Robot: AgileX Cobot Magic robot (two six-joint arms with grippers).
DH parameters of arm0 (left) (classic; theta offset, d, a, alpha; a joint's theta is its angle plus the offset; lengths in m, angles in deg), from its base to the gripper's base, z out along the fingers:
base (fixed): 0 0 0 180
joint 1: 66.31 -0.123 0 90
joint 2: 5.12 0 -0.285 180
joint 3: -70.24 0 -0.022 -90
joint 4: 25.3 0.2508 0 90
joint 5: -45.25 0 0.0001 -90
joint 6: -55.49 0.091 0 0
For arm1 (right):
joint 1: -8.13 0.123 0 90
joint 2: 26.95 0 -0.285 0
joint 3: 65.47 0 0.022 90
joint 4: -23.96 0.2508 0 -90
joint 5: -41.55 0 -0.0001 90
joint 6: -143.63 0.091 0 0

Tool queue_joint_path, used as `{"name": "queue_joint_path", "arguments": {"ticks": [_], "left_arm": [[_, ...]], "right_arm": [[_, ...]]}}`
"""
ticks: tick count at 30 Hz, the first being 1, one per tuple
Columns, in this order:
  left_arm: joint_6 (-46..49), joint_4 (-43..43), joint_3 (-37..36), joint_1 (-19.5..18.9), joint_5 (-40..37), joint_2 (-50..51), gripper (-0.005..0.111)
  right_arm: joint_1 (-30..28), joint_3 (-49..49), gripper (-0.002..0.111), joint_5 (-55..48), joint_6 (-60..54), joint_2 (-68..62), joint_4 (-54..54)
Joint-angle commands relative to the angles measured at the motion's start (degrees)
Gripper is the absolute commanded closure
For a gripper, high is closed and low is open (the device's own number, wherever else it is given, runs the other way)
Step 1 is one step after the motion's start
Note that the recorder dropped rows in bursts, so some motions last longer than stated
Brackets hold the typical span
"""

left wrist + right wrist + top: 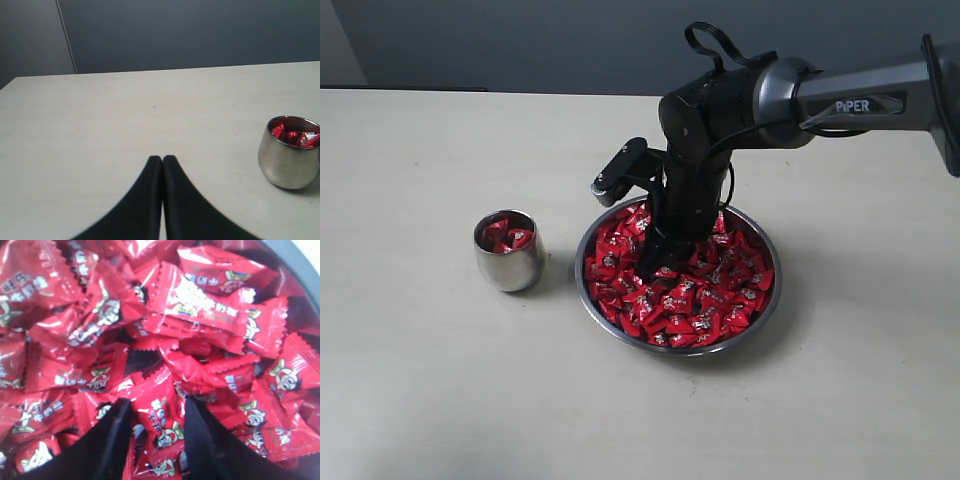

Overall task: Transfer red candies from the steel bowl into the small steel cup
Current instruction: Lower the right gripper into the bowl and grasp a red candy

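the right pincer (157, 401) is down in the bowl (582, 266), fingers (117, 440) apart with one candy (160, 427) between; i cannot tell if it grips it.

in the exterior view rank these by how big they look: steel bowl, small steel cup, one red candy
1. steel bowl: by far the widest.
2. small steel cup: much narrower than the bowl.
3. red candy: smallest; several sit inside the cup.
All three are at a similar distance from the camera, so the order looks safe.
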Motion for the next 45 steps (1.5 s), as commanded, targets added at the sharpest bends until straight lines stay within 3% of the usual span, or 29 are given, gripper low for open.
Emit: {"name": "queue_joint_path", "arguments": {"ticks": [1, 45], "left_arm": [[-0.11, -0.16, -0.22, -0.03, 0.11, -0.26, 0.106], [-0.11, -0.16, -0.22, -0.03, 0.11, -0.26, 0.106]], "right_arm": [[-0.07, -0.62, 0.072, -0.73, -0.02, -1.79, -0.82], [-0.07, -0.62, 0.072, -1.18, -0.45, 2.11, -1.45]]}}
